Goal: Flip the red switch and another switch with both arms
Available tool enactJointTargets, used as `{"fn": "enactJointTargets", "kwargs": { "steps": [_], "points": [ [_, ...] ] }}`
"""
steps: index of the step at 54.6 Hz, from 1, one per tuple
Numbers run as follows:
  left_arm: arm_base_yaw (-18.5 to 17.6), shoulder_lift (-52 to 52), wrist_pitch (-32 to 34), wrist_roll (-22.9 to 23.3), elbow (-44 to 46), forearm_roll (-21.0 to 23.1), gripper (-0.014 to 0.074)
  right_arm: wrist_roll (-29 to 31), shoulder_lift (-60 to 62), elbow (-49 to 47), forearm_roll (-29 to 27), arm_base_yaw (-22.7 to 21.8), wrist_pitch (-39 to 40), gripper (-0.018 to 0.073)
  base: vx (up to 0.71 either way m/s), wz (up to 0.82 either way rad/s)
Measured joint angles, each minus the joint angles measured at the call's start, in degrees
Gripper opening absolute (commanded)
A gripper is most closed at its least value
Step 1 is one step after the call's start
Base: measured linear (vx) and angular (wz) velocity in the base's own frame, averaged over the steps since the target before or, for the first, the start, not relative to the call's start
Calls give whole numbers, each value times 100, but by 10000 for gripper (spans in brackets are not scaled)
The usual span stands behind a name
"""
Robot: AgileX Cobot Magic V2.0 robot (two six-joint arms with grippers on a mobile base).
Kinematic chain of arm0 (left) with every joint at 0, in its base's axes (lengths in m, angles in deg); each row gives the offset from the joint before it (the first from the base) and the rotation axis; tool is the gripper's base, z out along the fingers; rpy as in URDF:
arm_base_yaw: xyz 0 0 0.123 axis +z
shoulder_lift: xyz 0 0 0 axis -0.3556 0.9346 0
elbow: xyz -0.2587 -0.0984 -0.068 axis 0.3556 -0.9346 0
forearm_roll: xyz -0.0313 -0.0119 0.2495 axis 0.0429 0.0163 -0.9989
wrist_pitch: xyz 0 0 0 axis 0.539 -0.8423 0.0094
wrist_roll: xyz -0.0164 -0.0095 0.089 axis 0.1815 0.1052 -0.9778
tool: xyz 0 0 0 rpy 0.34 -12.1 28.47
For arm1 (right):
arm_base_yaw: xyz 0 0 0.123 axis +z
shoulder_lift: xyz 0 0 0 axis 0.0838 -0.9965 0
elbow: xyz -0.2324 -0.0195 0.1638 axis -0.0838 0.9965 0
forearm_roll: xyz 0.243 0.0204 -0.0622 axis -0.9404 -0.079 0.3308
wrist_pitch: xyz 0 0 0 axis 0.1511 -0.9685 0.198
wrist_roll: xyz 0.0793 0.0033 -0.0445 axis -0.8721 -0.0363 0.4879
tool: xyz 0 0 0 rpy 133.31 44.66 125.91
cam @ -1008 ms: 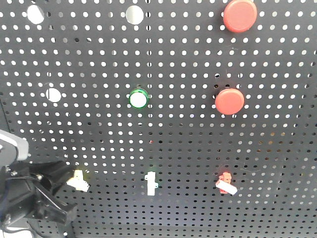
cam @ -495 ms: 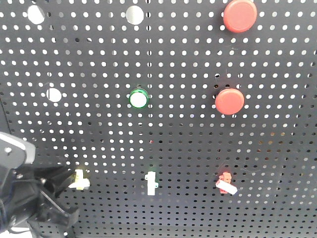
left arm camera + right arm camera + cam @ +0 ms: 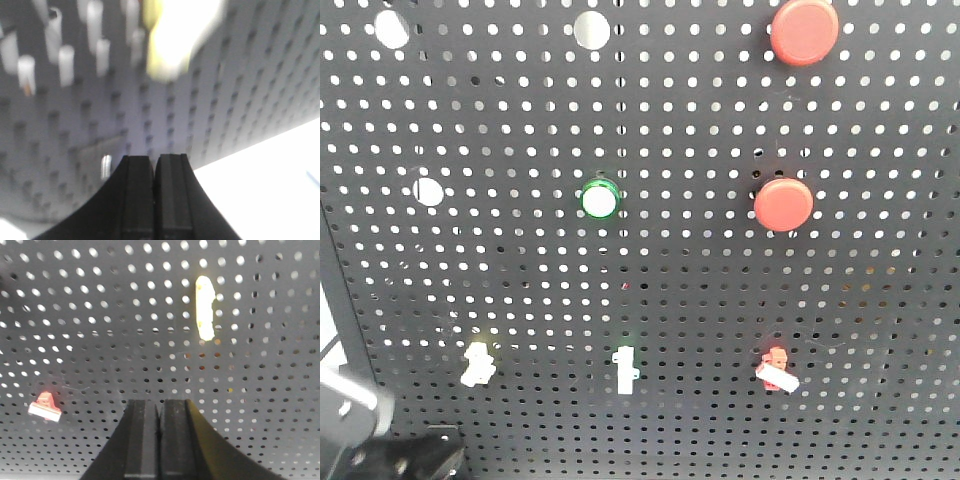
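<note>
Front camera faces the pegboard [image 3: 700, 120] head-on; the left wrist camera sits blurringly close to it, while the right wrist camera, farther back, shares the red switch [image 3: 45, 407].

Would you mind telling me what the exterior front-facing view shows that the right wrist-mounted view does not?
Only the front view shows the upper red button, the lower red button, the green-ringed button and part of the left arm. Only the wrist view shows the right gripper, jaws closed. Both show the black pegboard and the red switch.
</note>
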Motion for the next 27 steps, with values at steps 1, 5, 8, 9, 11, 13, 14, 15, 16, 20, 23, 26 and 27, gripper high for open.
{"fn": "enactJointTargets", "kwargs": {
  "steps": [1, 5, 8, 9, 11, 13, 14, 15, 16, 20, 23, 26, 27],
  "points": [
    [0, -19, 10, 0, -15, 0, 3, 0, 0, 0, 0, 0, 0, -6, 0, 0],
    [0, -137, 17, 0, -69, 6, 3, 0, 0, 0, 0, 0, -6, -6, 0, 0],
    [0, -244, 17, 0, -112, 10, 3, -22, 0, 0, -22, 0, -23, -6, 0, 0],
    [0, -279, 17, 0, -118, 10, 3, -30, 0, 0, -46, 0, -39, -6, 0, 0],
    [0, -372, 0, 0, -133, 10, 3, -71, 0, 0, -76, 0, -56, -6, 0, 0],
    [0, -453, -33, 0, -133, 10, 3, -101, 0, 0, -130, 0, -78, -6, 0, 0],
    [0, -516, -39, 0, -133, 10, 3, -127, 0, 0, -170, 0, -98, -6, 0, 0],
    [0, -558, -54, 0, -133, 10, 3, -135, 0, 0, -197, 0, -114, -6, 0, 0],
    [0, -627, -74, 0, -133, 10, 3, -141, 0, 0, -231, 0, -134, -6, 0, 0],
    [0, -848, -133, 0, -170, 10, 3, -119, -22, 0, -374, 0, -183, -6, 0, 0],
    [0, -1040, -156, 0, -241, 10, 3, 1, -78, 0, -516, 0, -209, -6, 0, 0],
    [0, -1255, -182, 0, -340, 10, 3, 300, -162, 0, -722, 0, -221, -6, 0, 0],
    [0, -1310, -187, 0, -368, 10, 3, 403, -192, 0, -798, 0, -223, -6, 0, 0]
  ]
}}
